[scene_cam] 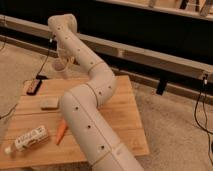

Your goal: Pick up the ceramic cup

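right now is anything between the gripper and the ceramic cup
Nothing visible. The gripper is already at the ceramic cup, just above the table's far-left corner. The bottle, orange piece and tan block lie nearer the camera.

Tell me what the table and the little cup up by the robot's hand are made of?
The table looks like wood: light planks with visible seams and a dull finish. The ceramic cup at the gripper, above the table's far left edge, looks cream and smooth, which could be ceramic, though its look alone does not settle it. The arm looks like matte cream plastic with small dark holes.
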